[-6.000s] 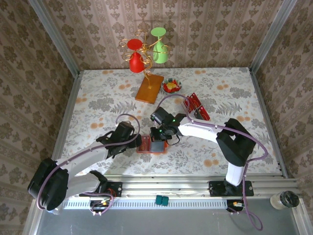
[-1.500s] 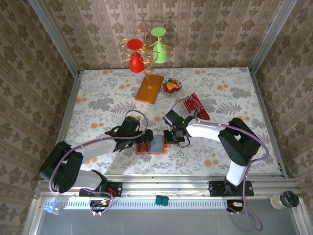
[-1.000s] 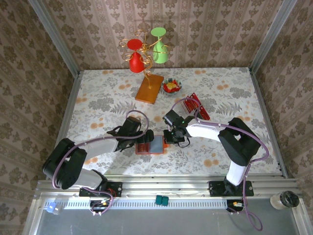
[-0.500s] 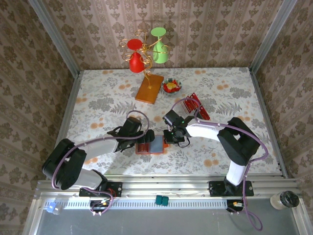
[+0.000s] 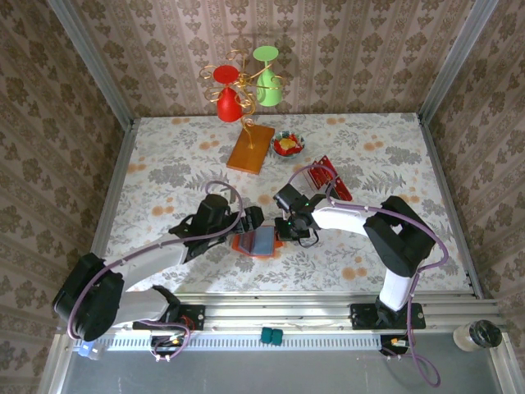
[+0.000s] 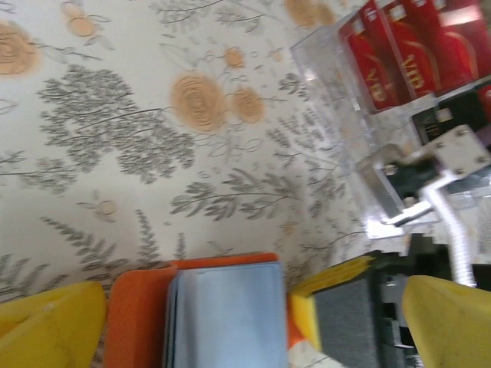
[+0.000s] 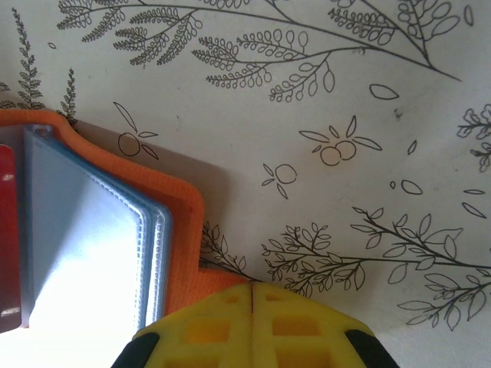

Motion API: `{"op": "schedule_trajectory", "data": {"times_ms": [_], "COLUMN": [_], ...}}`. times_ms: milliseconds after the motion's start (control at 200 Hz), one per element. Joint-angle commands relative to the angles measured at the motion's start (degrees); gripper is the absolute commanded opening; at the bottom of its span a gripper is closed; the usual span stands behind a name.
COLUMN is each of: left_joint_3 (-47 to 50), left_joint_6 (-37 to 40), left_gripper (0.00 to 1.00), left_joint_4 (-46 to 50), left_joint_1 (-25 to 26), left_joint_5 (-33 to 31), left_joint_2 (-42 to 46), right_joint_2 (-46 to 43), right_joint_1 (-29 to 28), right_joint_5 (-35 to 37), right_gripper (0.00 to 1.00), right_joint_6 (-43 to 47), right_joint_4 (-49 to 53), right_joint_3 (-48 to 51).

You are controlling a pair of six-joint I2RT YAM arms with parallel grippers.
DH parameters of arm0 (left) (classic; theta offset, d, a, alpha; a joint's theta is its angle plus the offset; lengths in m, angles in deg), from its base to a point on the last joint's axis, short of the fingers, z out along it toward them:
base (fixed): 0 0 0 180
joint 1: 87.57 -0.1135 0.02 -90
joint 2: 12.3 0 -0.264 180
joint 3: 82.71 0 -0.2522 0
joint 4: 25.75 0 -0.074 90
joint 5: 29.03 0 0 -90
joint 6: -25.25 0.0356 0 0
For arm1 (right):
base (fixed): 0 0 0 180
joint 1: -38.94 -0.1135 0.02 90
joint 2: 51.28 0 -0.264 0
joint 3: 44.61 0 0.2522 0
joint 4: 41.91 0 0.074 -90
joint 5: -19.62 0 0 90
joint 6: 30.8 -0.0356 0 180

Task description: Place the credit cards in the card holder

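Note:
The orange card holder (image 5: pixel 256 242) lies open near the table's front, its greyish-blue pocket panel (image 6: pixel 226 314) facing up. My left gripper (image 5: pixel 248 223) is open, and its yellow fingers (image 6: pixel 46 326) straddle the holder without touching it. My right gripper (image 7: pixel 253 307) is shut, with its tips pressed down on the holder's orange edge (image 7: pixel 180 230). A red card (image 7: pixel 6 230) sits in a pocket at the holder's left. More red credit cards (image 6: pixel 406 46) stand in a clear tray (image 5: pixel 328 176) behind the right arm.
An orange-brown wooden board (image 5: pixel 251 148) and a small bowl of coloured bits (image 5: pixel 287 145) sit at the back. A gold wire stand with a red and a green glass (image 5: pixel 246 82) rises behind them. The floral tablecloth (image 5: pixel 164 172) is bare on the left.
The left arm has swung a little, bringing its open gripper over the holder. The holder's blue panel now sits at a slant. The right gripper has moved to the right and down.

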Motion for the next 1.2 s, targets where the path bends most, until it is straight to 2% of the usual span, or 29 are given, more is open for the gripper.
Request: {"op": "schedule_trajectory", "data": {"times_ms": [0,405,440,510,620,930,1195], "left_joint_3": [0.68,-0.29,-0.28,-0.24,-0.37,-1.16,-1.80], "left_joint_6": [-3.77,-6.35,-6.54,-6.91,-7.01,-6.92,-6.28], "left_gripper": [1.00,1.00,1.00,1.00,1.00,1.00,1.00], "left_joint_4": [-5.38,-10.09,-10.49,-11.07,-11.46,-11.75,-12.77], "left_joint_1": [1.80,6.85,7.25,7.93,8.75,9.91,11.42], "left_joint_5": [2.85,0.30,-0.13,-0.70,-1.70,-3.10,-3.01], "left_joint_2": [-0.87,-5.28,-5.70,-6.46,-7.08,-9.37,-15.08], "right_joint_2": [1.59,2.03,1.81,0.96,-1.43,-9.49,-18.45], "right_joint_1": [0.19,2.74,3.06,4.00,5.81,9.97,12.93], "right_joint_5": [-1.08,-2.79,-2.76,-2.58,-2.49,-0.80,1.38], "right_gripper": [0.04,0.05,0.08,0.21,0.31,0.34,0.35], "right_joint_6": [-1.32,-1.07,-0.91,-0.82,-0.79,-0.95,-0.29], "right_joint_4": [-1.97,-1.59,-1.27,-0.74,0.08,3.86,6.97], "right_joint_3": [-1.18,-4.46,-4.61,-4.63,-4.05,-1.78,0.84]}}
